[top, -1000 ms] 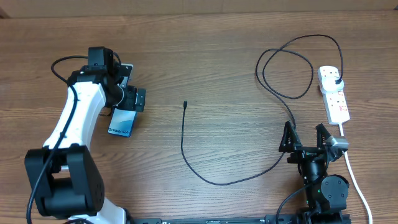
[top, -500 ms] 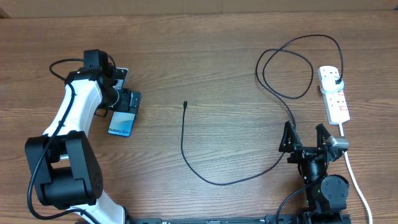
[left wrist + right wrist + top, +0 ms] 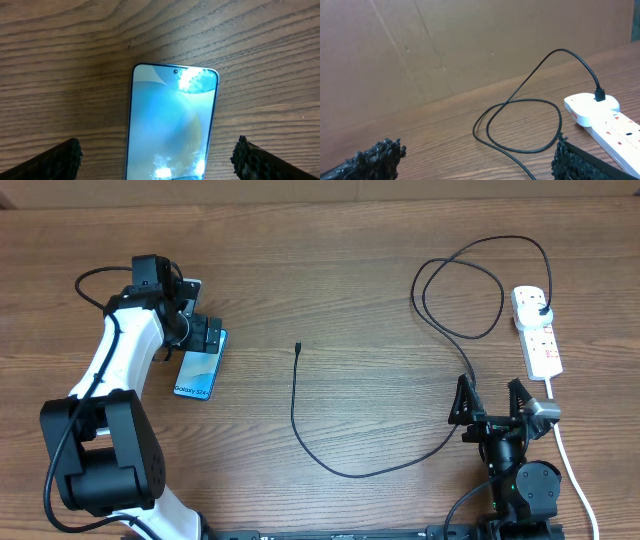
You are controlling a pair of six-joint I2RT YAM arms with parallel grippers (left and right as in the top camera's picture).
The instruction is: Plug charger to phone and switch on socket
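The phone (image 3: 196, 376) lies on the table at the left with its blue screen lit. It fills the middle of the left wrist view (image 3: 170, 120). My left gripper (image 3: 203, 337) is open above the phone's far half, with one fingertip on each side of it (image 3: 157, 162). The charger's black cable (image 3: 300, 430) curves across the table's middle, and its connector tip (image 3: 298, 347) lies free to the right of the phone. Its plug (image 3: 541, 309) sits in the white socket strip (image 3: 540, 340). My right gripper (image 3: 490, 402) is open and empty near the front edge, with the cable loop (image 3: 520, 125) and the strip (image 3: 600, 117) ahead of it.
The strip's white cord (image 3: 566, 450) runs down the right side past the right arm's base. A brown cardboard wall (image 3: 445, 45) stands behind the table. Bare wood lies between the phone and the connector tip.
My left gripper has shifted a little to the left and away over the phone. The phone, the cable and the right arm have not moved.
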